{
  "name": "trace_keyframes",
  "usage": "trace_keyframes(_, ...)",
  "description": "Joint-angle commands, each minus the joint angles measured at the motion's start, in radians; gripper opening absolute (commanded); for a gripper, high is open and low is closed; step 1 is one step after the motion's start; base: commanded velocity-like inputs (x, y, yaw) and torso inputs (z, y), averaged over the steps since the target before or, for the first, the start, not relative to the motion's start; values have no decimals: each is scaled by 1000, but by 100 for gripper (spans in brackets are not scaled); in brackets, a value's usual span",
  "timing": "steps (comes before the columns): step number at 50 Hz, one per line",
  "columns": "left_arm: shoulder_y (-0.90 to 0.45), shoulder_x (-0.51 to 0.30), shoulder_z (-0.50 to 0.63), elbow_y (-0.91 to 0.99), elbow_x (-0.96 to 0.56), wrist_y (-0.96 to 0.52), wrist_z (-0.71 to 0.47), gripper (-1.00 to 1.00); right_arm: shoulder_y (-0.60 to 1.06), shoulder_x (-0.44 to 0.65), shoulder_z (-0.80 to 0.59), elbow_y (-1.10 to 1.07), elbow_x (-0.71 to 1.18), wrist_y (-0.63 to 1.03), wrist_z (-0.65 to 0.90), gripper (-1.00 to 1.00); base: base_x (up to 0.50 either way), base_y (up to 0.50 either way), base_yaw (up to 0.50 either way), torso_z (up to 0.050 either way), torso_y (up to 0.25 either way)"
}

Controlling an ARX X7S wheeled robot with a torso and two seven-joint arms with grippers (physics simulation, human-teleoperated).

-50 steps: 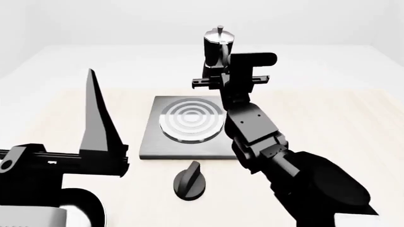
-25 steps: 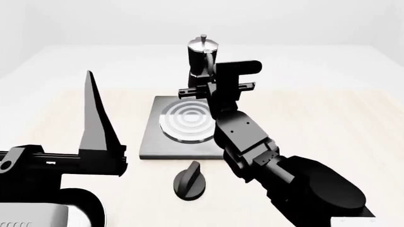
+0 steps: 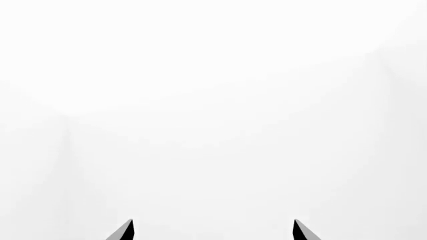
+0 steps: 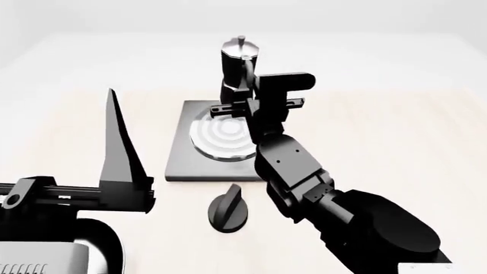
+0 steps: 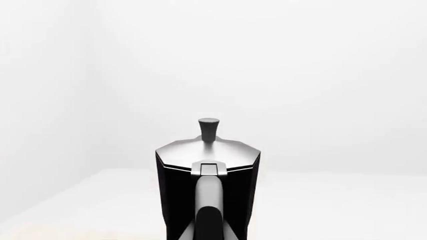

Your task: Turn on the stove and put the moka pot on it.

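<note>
- Nearest to the robot, the left gripper (image 4: 114,142) stands at the left side of the table (image 4: 396,131). One long black finger (image 4: 118,142) points straight up. In the left wrist view two finger tips (image 3: 127,231) show with a wide gap between them, so this gripper is open and holds nothing.
- Just past the robot's front sits the small black round knob (image 4: 227,211), on bare table near the front edge of the stove (image 4: 182,162). There is a thin strip of table between the knob and the stove plate.
- The stove is a flat, square, dark plate that lies in the middle of the table. Its round burner (image 4: 220,136) with rings faces up.
- There is a lot of bare table to the left and to the right of the stove.
- The right arm reaches over the right side of the stove. The right gripper (image 4: 245,105) is at the far edge of the plate.
- The moka pot (image 4: 239,71) is in the right gripper, held by its handle, above the far edge of the stove. I cannot tell if it touches the plate.
- The pot stands upright, its long way going up and down, with the lid knob (image 5: 208,126) on top. Its handle (image 5: 208,202) points back toward the right gripper.
- Past the pot the table runs on, pale and bare, to a white wall.
</note>
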Motion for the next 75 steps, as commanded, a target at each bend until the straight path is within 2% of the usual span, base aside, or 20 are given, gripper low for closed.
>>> trace_keyframes(1, 8, 2, 0, -8, 5, 12, 2, 100, 25, 0, 19, -15, -46, -37, 11, -100, 0, 0, 0, 0, -125)
trace_keyframes(56, 27, 5, -13, -21, 15, 43, 11, 100, 20, 0, 20, -20, -77, -68, 0, -100, 0, 0, 0, 1, -121)
trace_keyframes(75, 45, 4, -16, -34, 32, 82, 9, 100, 9, 0, 22, -15, -84, -65, -1, -100, 0, 0, 0, 0, -8)
